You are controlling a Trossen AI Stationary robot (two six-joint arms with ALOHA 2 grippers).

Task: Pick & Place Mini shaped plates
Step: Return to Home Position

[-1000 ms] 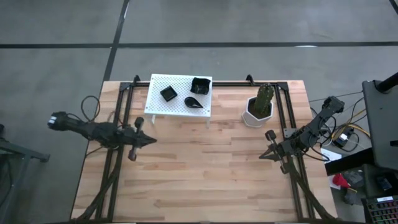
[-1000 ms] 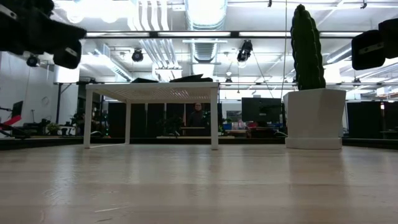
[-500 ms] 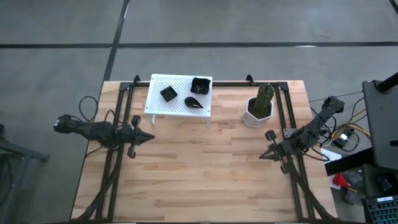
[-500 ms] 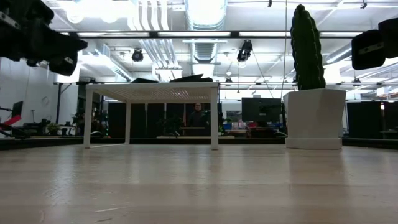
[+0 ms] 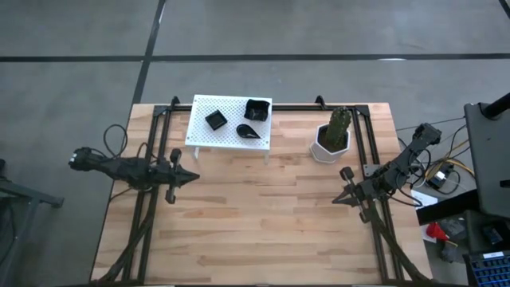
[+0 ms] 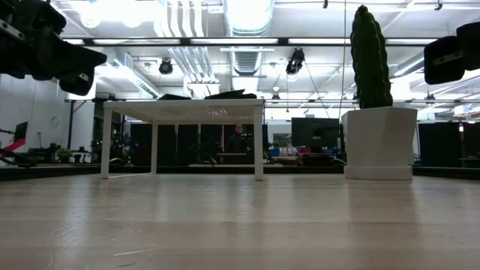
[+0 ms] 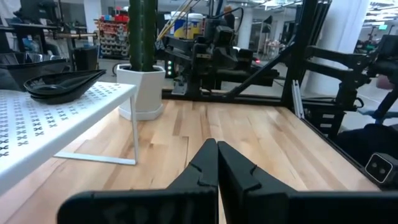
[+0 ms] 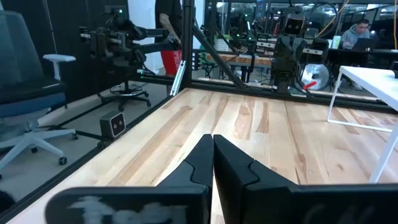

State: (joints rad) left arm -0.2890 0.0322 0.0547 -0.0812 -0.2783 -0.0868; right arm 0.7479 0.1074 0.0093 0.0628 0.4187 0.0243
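Mini shaped plates (image 5: 251,131) sit on white rack (image 5: 205,138); left hand (image 5: 194,178), right hand (image 5: 335,200) closed.

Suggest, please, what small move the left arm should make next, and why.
Probably draw the left gripper, shut and empty, back to a rest pose like the right gripper: the mini shaped plates all sit on the white rack, and none shows on the table.

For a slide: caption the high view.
Mini plates on white rack, cactus pot beside; left gripper and right gripper jaws shut.
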